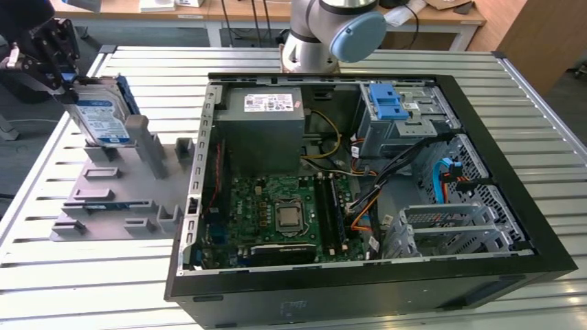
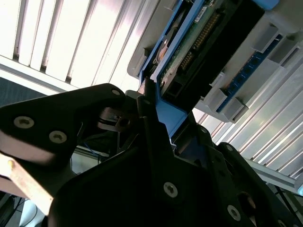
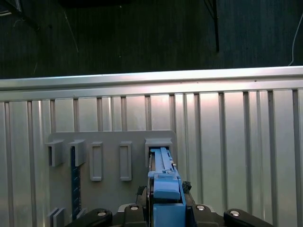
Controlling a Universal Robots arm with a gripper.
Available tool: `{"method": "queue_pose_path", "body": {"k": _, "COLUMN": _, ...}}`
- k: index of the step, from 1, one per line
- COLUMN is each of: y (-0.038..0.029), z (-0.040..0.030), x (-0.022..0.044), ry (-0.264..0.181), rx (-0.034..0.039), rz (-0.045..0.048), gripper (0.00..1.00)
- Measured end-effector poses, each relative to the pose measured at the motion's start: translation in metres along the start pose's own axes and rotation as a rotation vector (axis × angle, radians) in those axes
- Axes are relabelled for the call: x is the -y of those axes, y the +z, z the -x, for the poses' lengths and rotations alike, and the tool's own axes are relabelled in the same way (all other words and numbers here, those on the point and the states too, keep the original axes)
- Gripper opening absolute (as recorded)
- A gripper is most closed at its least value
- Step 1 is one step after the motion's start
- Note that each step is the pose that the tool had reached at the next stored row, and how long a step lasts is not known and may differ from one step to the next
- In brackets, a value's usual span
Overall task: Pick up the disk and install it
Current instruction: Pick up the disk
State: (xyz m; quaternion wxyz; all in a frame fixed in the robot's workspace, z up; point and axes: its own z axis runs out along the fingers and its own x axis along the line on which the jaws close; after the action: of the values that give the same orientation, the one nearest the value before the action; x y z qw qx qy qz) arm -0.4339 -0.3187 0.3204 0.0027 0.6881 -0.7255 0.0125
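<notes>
**Slatted metal table (image 1: 92, 295): disk (image 1: 99, 117) held at its rack slot**

Exterior view: grey rack (image 1: 119, 199) lies along the table's edge on the exterior view's left, with an open computer case (image 1: 367, 278) just beside it. Disk stands on edge in the rack's far corner slot, leaning a little. Claw (image 1: 62, 81) sits at its top end.

Second wrist view: fingers (image 2: 147, 118) press on the disk's blue rail (image 2: 168, 116). Claw reads as closed on the disk.

First wrist view: rail sits centred in the claw, above the slot.

Judgement: draw it out along the slot's own line, without twisting, or the rails may bind.
</notes>
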Motion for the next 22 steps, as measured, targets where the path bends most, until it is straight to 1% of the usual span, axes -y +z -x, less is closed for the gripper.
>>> {"method": "queue_pose_path", "body": {"k": 13, "y": -0.0009, "z": 0.0000, "x": 0.0000, "ry": 0.000, "rx": -0.0002, "rz": 0.0005, "gripper": 0.36}}
{"method": "queue_pose_path", "body": {"k": 22, "y": -0.0110, "z": -0.0002, "x": 0.0002, "ry": 0.000, "rx": -0.0001, "rz": 0.0000, "gripper": 0.36}}
